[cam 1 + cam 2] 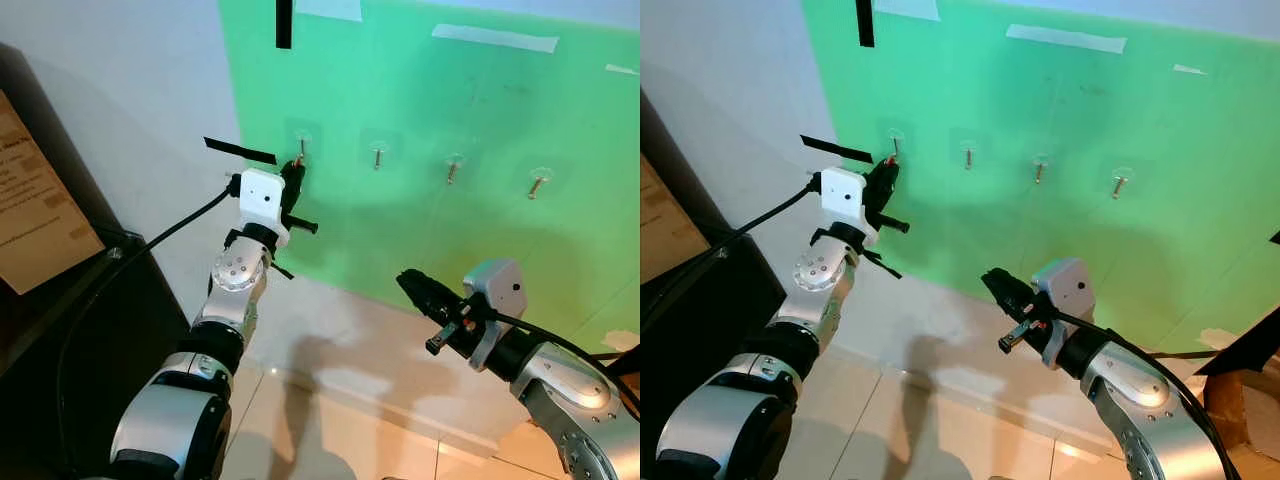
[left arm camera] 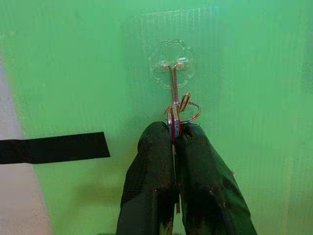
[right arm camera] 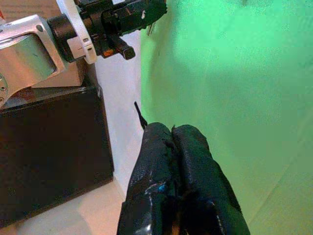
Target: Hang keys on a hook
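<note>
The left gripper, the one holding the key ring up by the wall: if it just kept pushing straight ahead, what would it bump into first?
Most likely the hook itself: the left gripper, shut on the key ring, points at its clear base on the green board. The gap is hard to judge.

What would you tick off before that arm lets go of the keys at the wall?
1. Left end effector at the leftmost hook: ok.
2. Fingers shut on the key ring: ok.
3. Ring at the hook's lower tip: ok.
4. Ring actually threaded over the tip, not just in front of it: cannot tell.
5. Right end effector shut, low and well apart from the hook: ok.
6. Other three hooks bare: ok.
</note>
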Robot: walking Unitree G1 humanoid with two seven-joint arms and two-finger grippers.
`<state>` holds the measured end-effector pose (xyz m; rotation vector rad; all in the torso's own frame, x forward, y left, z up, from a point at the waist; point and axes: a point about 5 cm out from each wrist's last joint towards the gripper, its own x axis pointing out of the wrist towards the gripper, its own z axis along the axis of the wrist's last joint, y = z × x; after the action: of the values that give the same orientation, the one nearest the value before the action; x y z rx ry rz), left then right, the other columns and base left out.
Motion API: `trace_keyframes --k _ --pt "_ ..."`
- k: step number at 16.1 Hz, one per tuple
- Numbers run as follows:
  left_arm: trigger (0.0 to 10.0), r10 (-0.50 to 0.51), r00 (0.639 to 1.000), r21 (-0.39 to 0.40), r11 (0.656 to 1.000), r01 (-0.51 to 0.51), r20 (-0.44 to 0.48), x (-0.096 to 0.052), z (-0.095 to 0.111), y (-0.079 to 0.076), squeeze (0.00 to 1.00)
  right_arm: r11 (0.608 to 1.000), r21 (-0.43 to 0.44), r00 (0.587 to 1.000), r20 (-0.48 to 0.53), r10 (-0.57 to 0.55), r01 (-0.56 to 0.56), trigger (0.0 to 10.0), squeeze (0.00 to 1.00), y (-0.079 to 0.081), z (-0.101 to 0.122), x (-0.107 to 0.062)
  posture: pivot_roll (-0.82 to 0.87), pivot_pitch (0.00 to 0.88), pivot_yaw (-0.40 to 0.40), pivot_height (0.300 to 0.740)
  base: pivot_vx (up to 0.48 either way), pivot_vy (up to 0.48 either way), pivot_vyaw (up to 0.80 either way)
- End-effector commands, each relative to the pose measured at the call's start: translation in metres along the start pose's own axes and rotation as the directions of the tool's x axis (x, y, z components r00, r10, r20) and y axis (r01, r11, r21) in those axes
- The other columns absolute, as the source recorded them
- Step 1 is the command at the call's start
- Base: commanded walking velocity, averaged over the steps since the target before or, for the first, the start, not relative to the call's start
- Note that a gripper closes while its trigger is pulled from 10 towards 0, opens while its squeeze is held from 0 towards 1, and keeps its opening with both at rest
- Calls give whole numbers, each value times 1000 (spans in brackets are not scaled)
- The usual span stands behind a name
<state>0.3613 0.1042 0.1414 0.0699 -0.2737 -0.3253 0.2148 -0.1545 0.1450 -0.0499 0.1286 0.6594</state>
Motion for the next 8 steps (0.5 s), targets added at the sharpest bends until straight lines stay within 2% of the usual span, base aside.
trace_keyframes --k 1,8 --pt "10000 -22 999 20 1000 22 -28 1 -2 0 0 1000 -12 1000 20 22 -22 10000 0 3 6 0 -197 0 41 740 0 0 0" --pt "10000 -63 994 75 995 70 -88 -4 -11 -3 0 1000 -12 1000 18 21 -21 10000 0 4 5 0 -194 0 40 740 0 0 0"
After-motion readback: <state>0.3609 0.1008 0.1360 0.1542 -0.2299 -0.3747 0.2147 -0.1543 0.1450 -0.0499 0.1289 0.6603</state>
